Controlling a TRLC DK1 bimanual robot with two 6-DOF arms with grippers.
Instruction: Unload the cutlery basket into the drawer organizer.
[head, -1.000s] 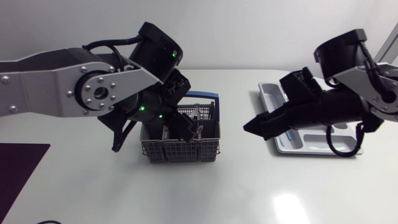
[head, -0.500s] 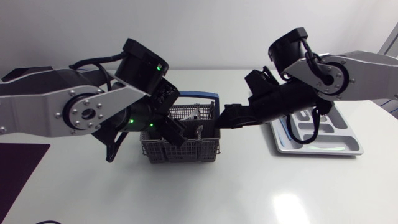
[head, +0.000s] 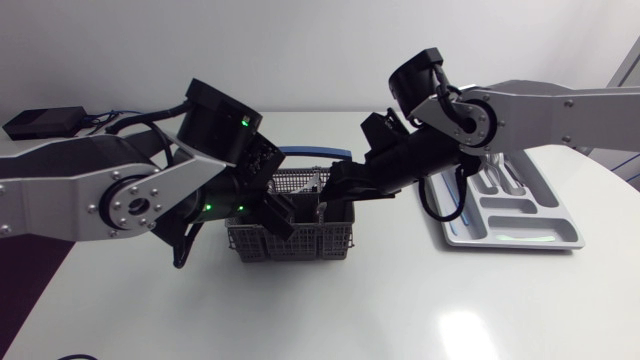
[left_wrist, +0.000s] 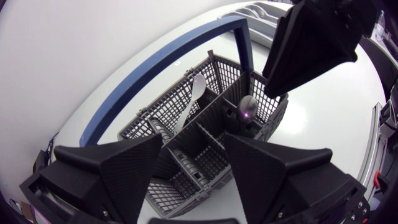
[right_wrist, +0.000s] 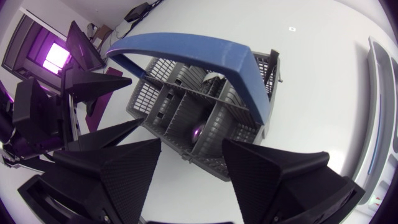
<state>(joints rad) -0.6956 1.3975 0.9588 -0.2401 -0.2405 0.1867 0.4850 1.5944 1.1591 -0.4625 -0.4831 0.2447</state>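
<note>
Cutlery basket (head: 300, 243): grey mesh, blue handle, at middle of counter (head: 400, 310); pale spoon (left_wrist: 196, 92) stands in a far compartment.
Drawer organizer (head: 520, 238): right of basket, apart from it.
Left claw (left_wrist: 194, 140): fingers spread wide, empty, above basket's near left part.
Right claw (right_wrist: 191, 143): fingers spread wide, empty, above basket's far right part.

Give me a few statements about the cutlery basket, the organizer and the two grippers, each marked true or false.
1. The left gripper and the right gripper both hang over the cutlery basket. True.
2. A spoon stands in the basket. True.
3. The right gripper is shut on the spoon. False: it is open and empty.
4. The basket's handle is red. False: it is blue.
5. The drawer organizer lies left of the basket. False: it lies to its right.
</note>
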